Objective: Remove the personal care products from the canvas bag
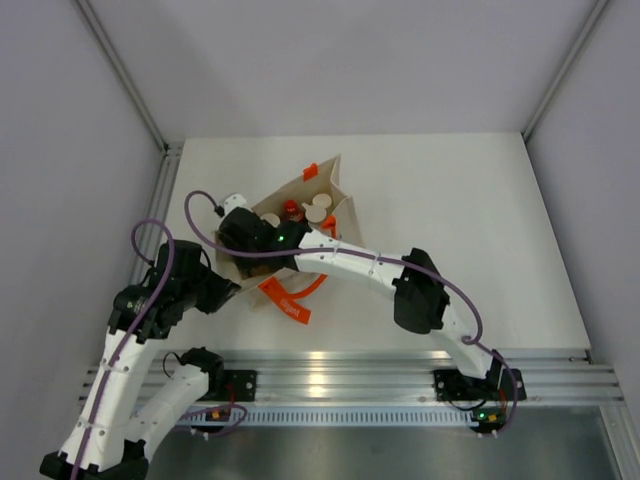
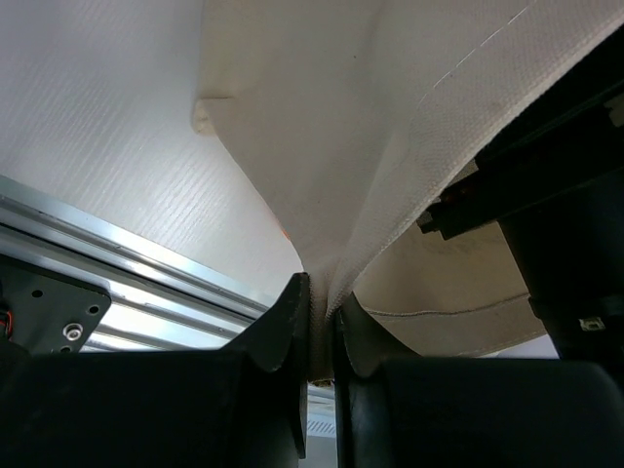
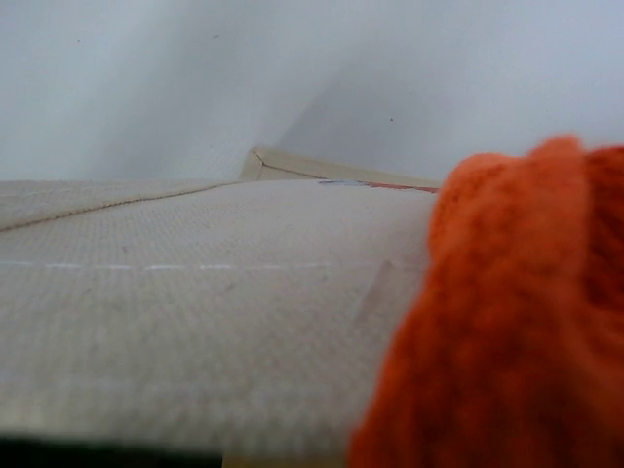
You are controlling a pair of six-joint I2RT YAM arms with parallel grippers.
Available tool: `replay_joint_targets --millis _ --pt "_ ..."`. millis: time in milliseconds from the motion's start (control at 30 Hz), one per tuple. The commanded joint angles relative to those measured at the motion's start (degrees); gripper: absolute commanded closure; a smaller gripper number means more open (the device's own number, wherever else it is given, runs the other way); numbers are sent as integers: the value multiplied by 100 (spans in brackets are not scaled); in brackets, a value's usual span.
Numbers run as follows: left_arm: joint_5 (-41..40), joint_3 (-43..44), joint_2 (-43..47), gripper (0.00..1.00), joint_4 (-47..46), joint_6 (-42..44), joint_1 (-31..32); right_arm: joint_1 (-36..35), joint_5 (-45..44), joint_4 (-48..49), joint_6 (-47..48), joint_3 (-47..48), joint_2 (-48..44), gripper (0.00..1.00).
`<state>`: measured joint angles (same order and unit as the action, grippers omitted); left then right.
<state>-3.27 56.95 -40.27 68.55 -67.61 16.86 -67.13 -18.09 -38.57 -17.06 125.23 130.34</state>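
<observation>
White-capped bottles (image 1: 320,212) are standing inside the open canvas bag (image 1: 328,182), just beside the right gripper (image 1: 243,232), which is reaching into the bag's mouth. Its fingers are hiding behind the wrist, so its opening cannot be told. The left gripper (image 2: 322,304) is pinching the bag's near wall, jaws pressing tight on the fabric. An orange strap handle (image 1: 300,290) is lying on the table (image 1: 480,230) toward the arms. Any print is showing too small to read
</observation>
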Motion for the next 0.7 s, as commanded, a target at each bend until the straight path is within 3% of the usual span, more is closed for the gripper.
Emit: replay_joint_targets --millis 0,667 --pt "-535 115 54 100 413 -41 -51 -45 -204 754 88 230 -1124 100" --pt "-675 220 -121 100 404 -199 -51 -54 -177 121 502 345 -2794 100"
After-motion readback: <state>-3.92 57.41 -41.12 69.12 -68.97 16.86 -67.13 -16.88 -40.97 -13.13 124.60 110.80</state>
